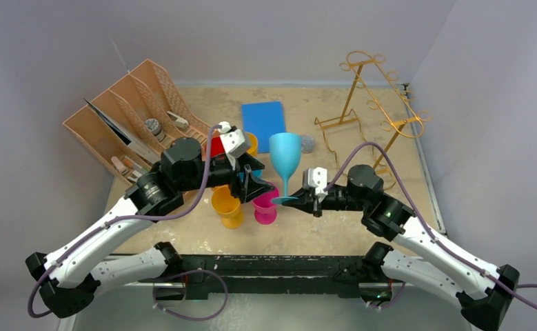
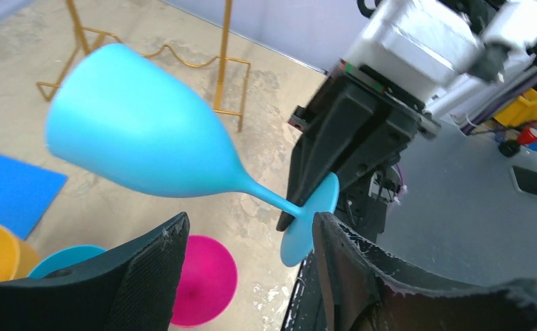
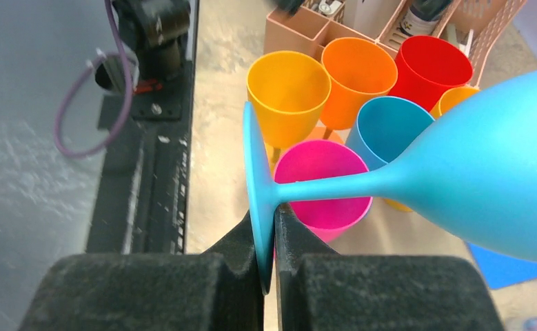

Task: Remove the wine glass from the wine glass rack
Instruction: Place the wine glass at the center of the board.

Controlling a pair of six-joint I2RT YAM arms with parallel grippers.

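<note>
The light blue wine glass (image 1: 285,155) is off the gold wire wine glass rack (image 1: 376,103), which stands bare at the back right. My right gripper (image 1: 300,200) is shut on the glass's round foot and holds it on its side over the table's middle. In the right wrist view the foot is pinched edge-on between the jaws (image 3: 269,227), and the bowl (image 3: 479,186) reaches to the right. My left gripper (image 1: 255,183) is open and empty just left of the glass. In the left wrist view the glass (image 2: 141,134) lies beyond the spread fingers (image 2: 250,224), with the rack (image 2: 224,62) behind.
A cluster of coloured glasses stands under the left gripper: yellow (image 1: 226,205), magenta (image 1: 265,205) and red (image 1: 215,146), among others. A brown slotted organizer tray (image 1: 124,117) with utensils stands at the back left. A blue mat (image 1: 263,117) lies at the back centre.
</note>
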